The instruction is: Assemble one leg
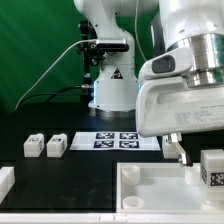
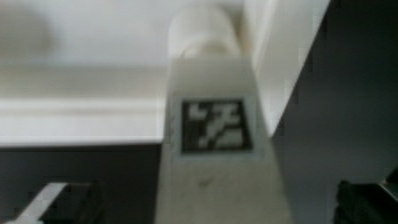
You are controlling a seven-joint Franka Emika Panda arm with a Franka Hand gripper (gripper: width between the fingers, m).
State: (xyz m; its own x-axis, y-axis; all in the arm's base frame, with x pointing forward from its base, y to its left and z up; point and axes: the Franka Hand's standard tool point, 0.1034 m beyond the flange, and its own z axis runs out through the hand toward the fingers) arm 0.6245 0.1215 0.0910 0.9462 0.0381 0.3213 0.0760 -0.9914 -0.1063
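Note:
One white leg [image 1: 212,166] with a black-and-white tag stands at the exterior view's right, over the near right corner of the large white tray-like part [image 1: 150,186]. In the wrist view this leg [image 2: 217,125] runs down the middle, and its far end meets the white tray-like part [image 2: 80,95]. My gripper [image 1: 195,158] is open around the leg. In the wrist view the gripper [image 2: 217,205] has dark fingers [image 2: 63,205] on both sides of the leg, with a gap on each side. Two more legs [image 1: 33,146] [image 1: 56,146] lie on the black table at the exterior view's left.
The marker board [image 1: 118,139] lies on the table behind the tray-like part. Another white part [image 1: 5,181] shows at the exterior view's left edge. The arm's base [image 1: 108,85] stands at the back.

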